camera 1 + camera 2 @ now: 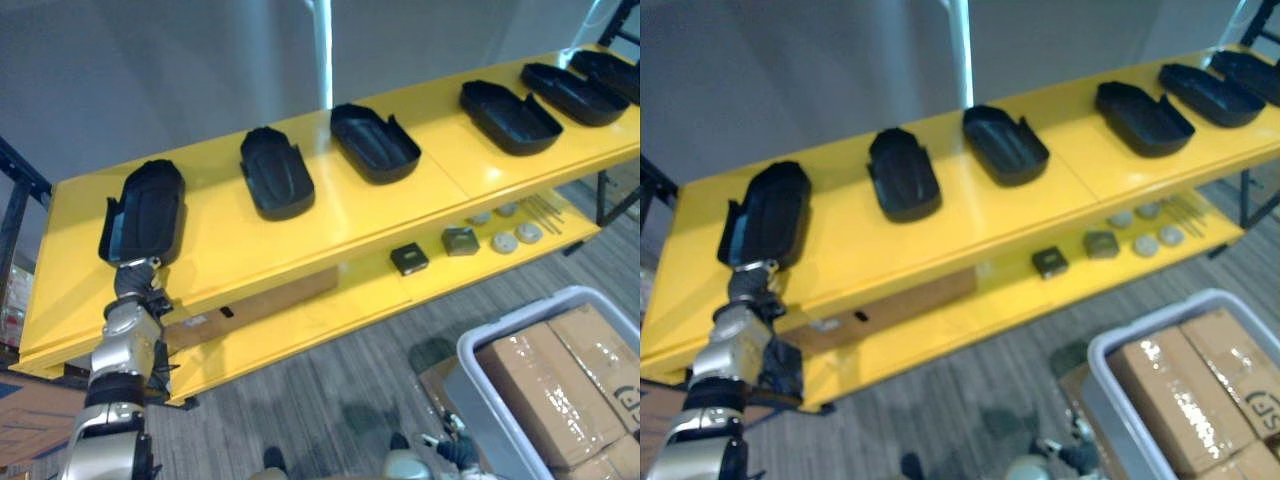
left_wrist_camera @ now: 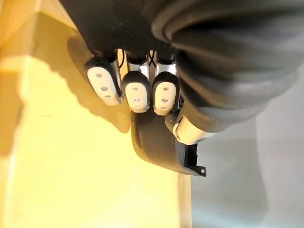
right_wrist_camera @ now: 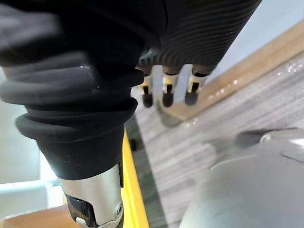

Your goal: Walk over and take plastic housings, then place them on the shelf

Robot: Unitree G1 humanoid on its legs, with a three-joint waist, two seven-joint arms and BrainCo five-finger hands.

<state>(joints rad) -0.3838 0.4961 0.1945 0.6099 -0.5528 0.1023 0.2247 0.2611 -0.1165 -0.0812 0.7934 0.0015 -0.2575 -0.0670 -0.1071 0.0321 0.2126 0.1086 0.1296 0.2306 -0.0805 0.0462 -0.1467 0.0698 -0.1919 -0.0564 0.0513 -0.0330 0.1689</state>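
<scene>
Several black plastic housings lie in a row on the top board of the yellow shelf (image 1: pixel 330 225). The leftmost housing (image 1: pixel 145 210) rests on that board near its left end. My left hand (image 1: pixel 133 280) grips its near end, and in the left wrist view the fingers (image 2: pixel 135 90) curl over the housing (image 2: pixel 159 142) with the thumb against its edge. Other housings (image 1: pixel 275 172) (image 1: pixel 373 142) (image 1: pixel 508 115) sit further right, apart from each other. My right hand (image 3: pixel 166 92) hangs low over the floor, fingers relaxed and holding nothing.
The lower yellow board carries small grey and dark parts (image 1: pixel 460 240) and a flat cardboard box (image 1: pixel 260 300). A grey bin (image 1: pixel 480 350) with taped cardboard boxes stands on the floor at the lower right. A dark rack post (image 1: pixel 15 215) stands at the shelf's left end.
</scene>
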